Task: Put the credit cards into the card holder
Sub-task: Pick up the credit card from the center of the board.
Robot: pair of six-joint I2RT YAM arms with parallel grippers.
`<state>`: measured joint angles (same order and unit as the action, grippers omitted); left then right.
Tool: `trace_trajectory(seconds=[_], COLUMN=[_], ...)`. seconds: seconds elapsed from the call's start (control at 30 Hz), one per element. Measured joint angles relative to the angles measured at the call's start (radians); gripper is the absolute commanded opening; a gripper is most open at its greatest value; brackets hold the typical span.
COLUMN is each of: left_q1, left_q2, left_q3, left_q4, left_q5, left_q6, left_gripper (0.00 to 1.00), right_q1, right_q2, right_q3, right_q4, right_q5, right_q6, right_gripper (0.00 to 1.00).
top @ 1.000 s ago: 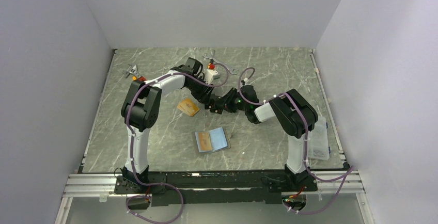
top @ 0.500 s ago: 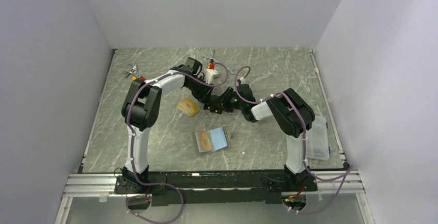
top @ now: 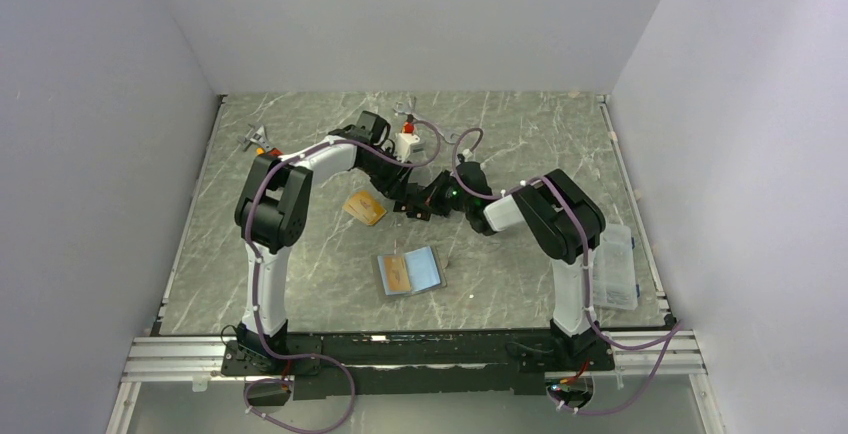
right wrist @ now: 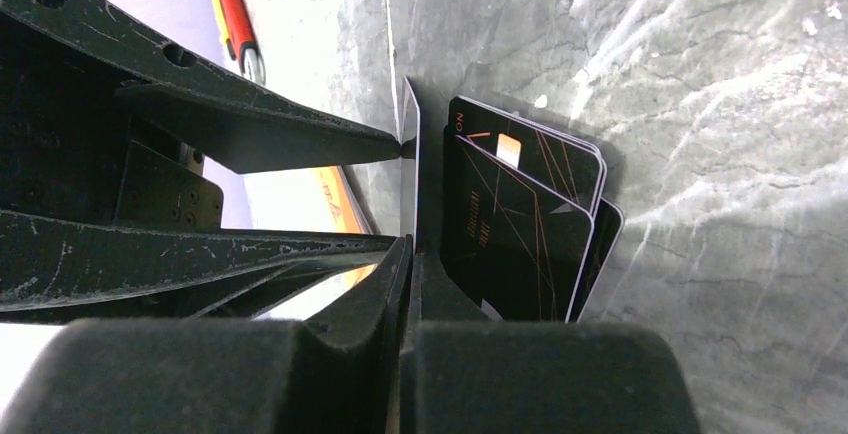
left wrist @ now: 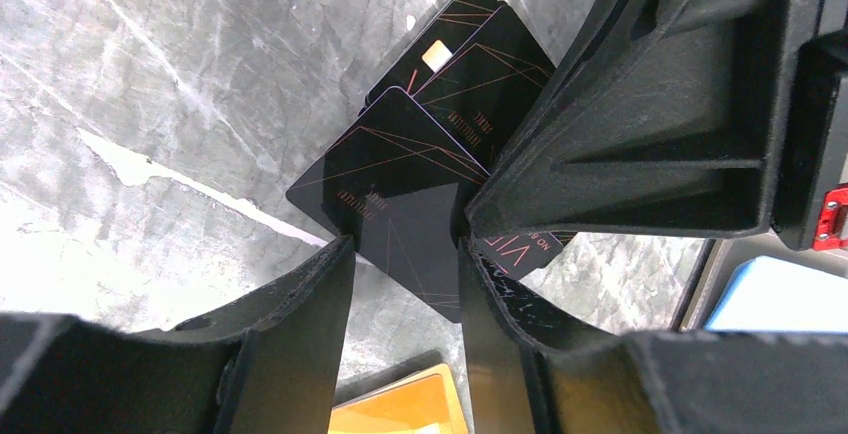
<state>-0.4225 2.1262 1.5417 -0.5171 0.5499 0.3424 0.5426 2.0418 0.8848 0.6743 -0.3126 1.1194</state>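
The card holder [top: 410, 272] lies open on the table with an orange card in its left half; its blue inside shows in the left wrist view [left wrist: 775, 294]. A second orange card [top: 364, 207] lies to the left of the grippers. Black cards [left wrist: 460, 74] lie overlapping on the table. My right gripper [right wrist: 408, 249] is shut on one black card [left wrist: 400, 184], tilted up on edge and seen as a thin edge [right wrist: 409, 154] in the right wrist view. My left gripper [left wrist: 405, 254] is open, its fingertips both at the same face of that card. The two grippers meet [top: 418, 204] at mid-table.
A clear plastic box [top: 615, 269] sits by the right arm at the table's right edge. Small tools lie at the back: a red and yellow one [top: 262, 144] and a white and red one [top: 406, 139]. A red-handled screwdriver [right wrist: 235, 19] shows beyond the left fingers.
The right arm's forearm and elbow have shifted a little left and back. The grippers stay together over the black cards; the left arm has hardly moved.
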Motion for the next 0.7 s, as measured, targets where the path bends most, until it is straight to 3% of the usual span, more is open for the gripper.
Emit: trace_trajectory(seconds=[0.13,0.3,0.4,0.6,0.7], left_q1=[0.002,0.008,0.023,0.050,0.048], left_q2=[-0.010,-0.077,-0.159,-0.370,-0.439], left_q3=[-0.003,-0.016,-0.016,-0.042,-0.092], left_q4=[-0.009,-0.085,-0.127,-0.185,-0.218], left_q5=[0.006,-0.006,-0.009,0.011,0.019], left_q6=[-0.001,-0.005,-0.006,-0.008,0.002], left_gripper=[0.74,0.83,0.93,0.97,0.96], right_q1=[0.000,0.001,0.002,0.013,0.040], right_q2=[0.000,-0.050,-0.124,-0.327,-0.467], right_q3=[0.003,-0.009,-0.038,-0.087,-0.083], right_q4=[-0.001,-0.050,-0.107,-0.296,-0.488], right_q5=[0.001,0.016,0.023,0.044,0.114], right_q6=[0.000,-0.033,-0.072,-0.189,-0.278], right_gripper=[0.00,0.00,0.00,0.00,0.00])
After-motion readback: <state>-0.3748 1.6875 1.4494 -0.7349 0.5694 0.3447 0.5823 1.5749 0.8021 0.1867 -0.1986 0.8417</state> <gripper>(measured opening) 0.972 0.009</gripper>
